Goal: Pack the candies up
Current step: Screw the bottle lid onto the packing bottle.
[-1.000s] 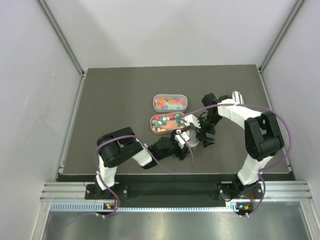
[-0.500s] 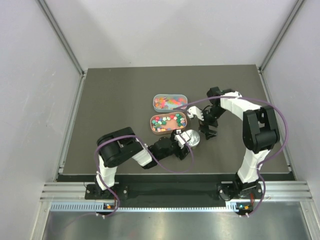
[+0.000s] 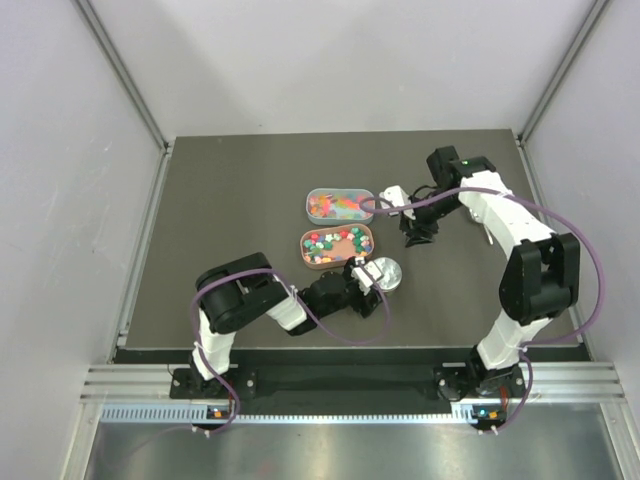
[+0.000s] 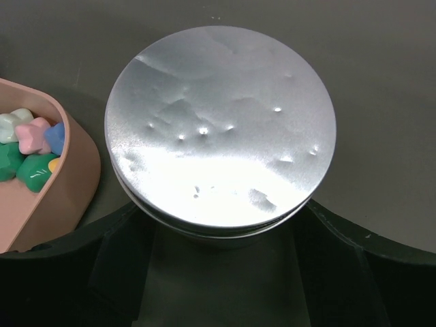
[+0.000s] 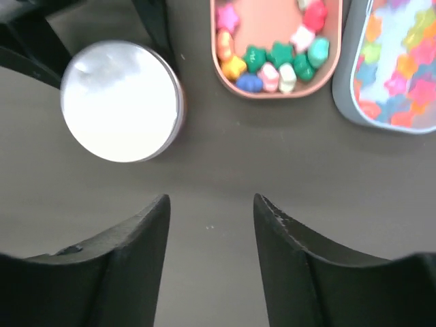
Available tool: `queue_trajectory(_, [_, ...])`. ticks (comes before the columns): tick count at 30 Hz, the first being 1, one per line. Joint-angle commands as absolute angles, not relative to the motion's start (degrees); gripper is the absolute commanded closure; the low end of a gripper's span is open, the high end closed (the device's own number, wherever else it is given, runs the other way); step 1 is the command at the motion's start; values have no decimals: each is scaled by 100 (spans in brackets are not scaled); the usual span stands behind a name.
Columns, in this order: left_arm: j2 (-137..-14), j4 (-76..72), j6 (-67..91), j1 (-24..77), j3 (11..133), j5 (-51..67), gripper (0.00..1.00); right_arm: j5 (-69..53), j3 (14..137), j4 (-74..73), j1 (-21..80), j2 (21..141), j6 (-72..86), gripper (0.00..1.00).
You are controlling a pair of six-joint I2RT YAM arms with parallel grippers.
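From above, the candies (image 3: 335,241) lie in two oblong trays at the middle of the table (image 3: 240,200): a pink tray (image 3: 337,258) and, just behind it, a grey tray (image 3: 340,191). A small round jar (image 3: 386,274) stands just right of the pink tray's near end, with the left gripper (image 3: 372,284) at it from the near side. The right gripper (image 3: 414,230) hangs to the right of the trays, apart from them. In the left wrist view, the fingers (image 4: 119,259) are clamped on the jar from both sides; its silver lid (image 4: 221,129) is on. In the right wrist view, that gripper's fingers stand apart over bare table, holding nothing.
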State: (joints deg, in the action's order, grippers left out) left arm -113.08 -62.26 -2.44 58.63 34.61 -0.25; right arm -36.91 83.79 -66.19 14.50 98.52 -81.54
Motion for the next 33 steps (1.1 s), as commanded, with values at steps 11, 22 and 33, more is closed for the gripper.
queue_trajectory(11, [-11566,-4334,-404,5757,3401,579,30,-4860,8411,-7374,1933,9993,-8763,83])
queue_trajectory(22, [-11628,-4403,-211,5660,3375,905,31,-4607,7885,-6514,2434,10203,-8342,89])
queue_trajectory(33, [-11637,-4447,-185,5643,3340,949,31,-4140,7663,-5950,2470,10459,-7796,94])
